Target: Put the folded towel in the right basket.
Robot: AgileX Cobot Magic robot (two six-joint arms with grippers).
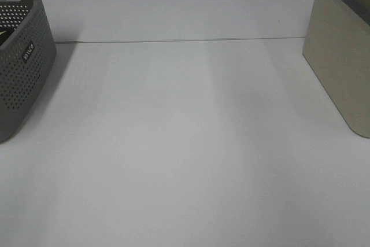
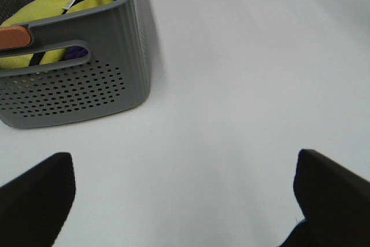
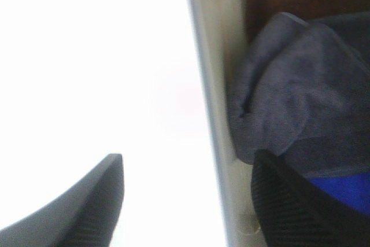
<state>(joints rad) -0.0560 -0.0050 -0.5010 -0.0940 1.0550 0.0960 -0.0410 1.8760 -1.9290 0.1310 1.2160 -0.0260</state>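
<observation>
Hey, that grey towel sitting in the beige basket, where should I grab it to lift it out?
Pinch the rounded fold of the grey towel bulging beside the basket wall, coming straight down from above. The wall blocks a sideways approach, and that raised fold looks like the easiest bite.

Right basket [image 1: 338, 67]: beige, solid-walled, dark rim, upright at the right edge of the high frame, partly cut off. Towel [image 3: 295, 96]: grey-blue, soft, loosely folded, lying inside that basket against its cream wall. Visible from the right wrist camera only.
</observation>
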